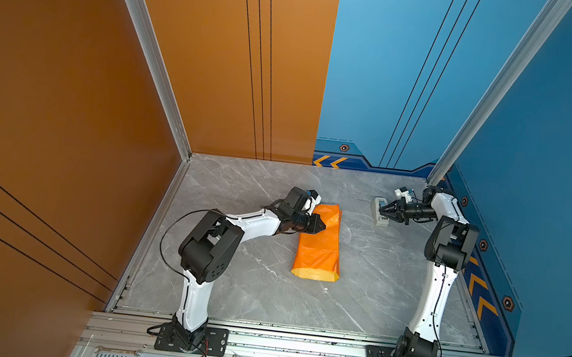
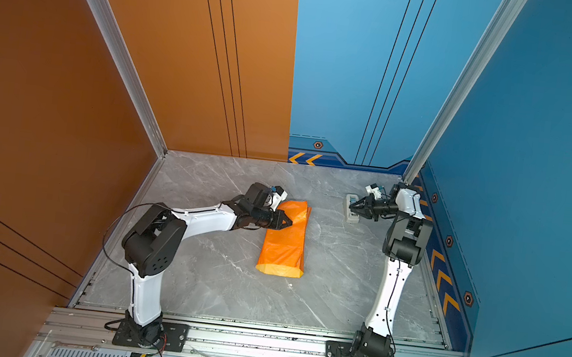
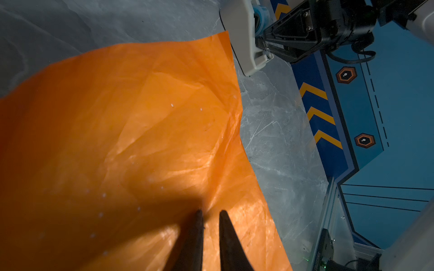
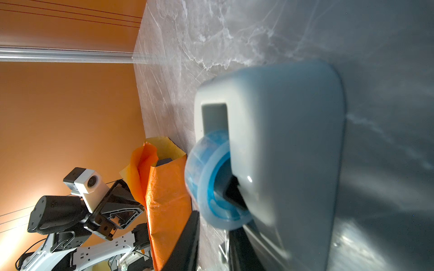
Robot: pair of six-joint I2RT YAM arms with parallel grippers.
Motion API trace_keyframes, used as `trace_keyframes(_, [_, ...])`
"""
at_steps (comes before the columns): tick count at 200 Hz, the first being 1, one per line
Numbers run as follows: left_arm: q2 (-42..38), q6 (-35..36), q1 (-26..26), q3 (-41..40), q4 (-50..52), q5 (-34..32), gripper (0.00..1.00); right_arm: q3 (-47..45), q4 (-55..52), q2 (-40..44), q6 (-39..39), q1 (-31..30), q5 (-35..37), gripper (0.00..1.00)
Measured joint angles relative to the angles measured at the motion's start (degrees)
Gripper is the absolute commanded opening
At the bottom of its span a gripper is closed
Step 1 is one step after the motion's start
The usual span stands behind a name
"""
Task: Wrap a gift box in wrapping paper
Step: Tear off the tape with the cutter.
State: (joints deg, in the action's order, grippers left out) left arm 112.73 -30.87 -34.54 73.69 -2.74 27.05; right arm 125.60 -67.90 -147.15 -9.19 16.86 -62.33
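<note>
- Orange on the outside, the wrapping paper (image 1: pixel 318 249) lies folded over itself as a flat tube in the middle of the table. Both ends are open, and pale yellow lining shows at the near mouth.
- Of the gift box (image 4: pixel 164 162), only a dark corner peeks from the far mouth in the right wrist view. The rest is hidden inside the tube.
- The left gripper (image 1: pixel 323 225) is down on top of the tube near that far end. Its jaws are clenched almost together and the tips press the paper flat, with no pinched fold that I can make out.
- The right gripper (image 1: pixel 382 209) is over at the tape dispenser (image 1: pixel 380 221), with fingers either side of the blue roll. It's too blurred to tell whether they have hold of any tape.
- My read is that the long wrap is made and pinned, and this step is fetching tape to seal it. The end flaps are not yet folded.
- The next move calls for a strip pulled free and carried across to the seam while the pinning tips stay down, or the paper may spring open.
- For room, bare marble table (image 1: pixel 246 285) runs between dispenser and paper, so that lane is clear. The dispenser sits near the far right corner, where the right arm is tucked close to the blue wall. The tube's long edges lie well apart from both walls.
</note>
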Motion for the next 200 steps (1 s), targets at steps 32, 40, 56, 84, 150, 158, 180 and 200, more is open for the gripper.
trace_keyframes(32, [0.11, 0.0, 0.0, 0.28, 0.42, 0.02, 0.17, -0.09, -0.04, -0.33, 0.11, 0.26, -1.9, 0.28])
trace_keyframes(40, [0.11, 0.0, 0.0, 0.28, 0.42, 0.02, 0.17, -0.09, -0.04, -0.42, 0.15, 0.35, -2.16, 0.26])
trace_keyframes(56, [0.11, -0.02, 0.0, 0.44, 0.66, 0.02, 0.17, -0.11, -0.04, -0.66, 0.24, 0.5, -2.47, 0.24])
trace_keyframes(84, [0.24, -0.02, 0.0, 0.81, 1.14, 0.02, 0.17, -0.17, -0.04, -0.92, 0.55, 0.81, -3.04, 0.21])
trace_keyframes(150, [0.33, 0.0, 0.0, 1.03, 1.46, 0.02, 0.17, -0.22, -0.07, -1.4, 2.21, 1.14, -4.83, 0.25])
trace_keyframes(158, [0.33, -0.02, 0.0, 1.03, 1.46, 0.02, 0.16, -0.33, -0.04, -1.4, 2.45, 1.16, -4.98, 0.24])
trace_keyframes(180, [0.33, 0.0, 0.0, 1.05, 1.46, 0.02, 0.17, -0.46, -0.02, -1.4, 2.84, 1.27, -5.01, 0.21])
trace_keyframes(200, [0.33, 0.0, 0.0, 1.05, 1.46, 0.02, 0.17, -0.79, 0.13, -1.4, 3.21, 1.42, -4.96, 0.17])
